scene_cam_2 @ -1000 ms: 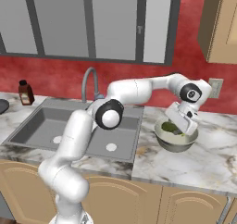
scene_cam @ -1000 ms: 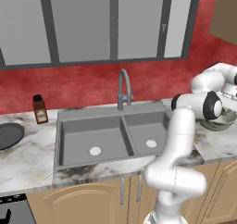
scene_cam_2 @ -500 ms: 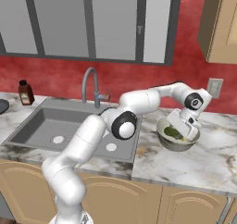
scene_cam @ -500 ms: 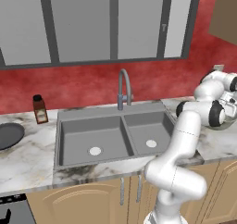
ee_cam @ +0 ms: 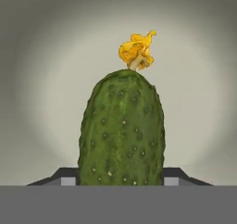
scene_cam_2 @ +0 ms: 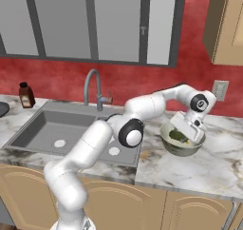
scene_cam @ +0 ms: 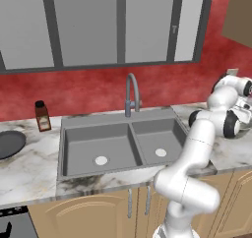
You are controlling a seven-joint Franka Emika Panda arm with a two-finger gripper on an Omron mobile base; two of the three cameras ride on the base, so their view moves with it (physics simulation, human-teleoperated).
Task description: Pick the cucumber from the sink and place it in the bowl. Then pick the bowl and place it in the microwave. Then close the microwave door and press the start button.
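Jaws at my hand view's bottom flank the bumpy green cucumber [ee_cam: 122,130] inside the cream bowl [scene_cam_2: 182,147]; grip or gap, I cannot tell.

One cucumber [ee_cam: 122,130], one bowl [scene_cam_2: 182,144], one two-basin sink [scene_cam: 118,146], one bottle [scene_cam: 42,116], one pan [scene_cam: 9,144].

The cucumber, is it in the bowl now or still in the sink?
In the bowl. The cucumber lies inside the bowl on the counter, with the gripper around it. Both sink basins are empty.
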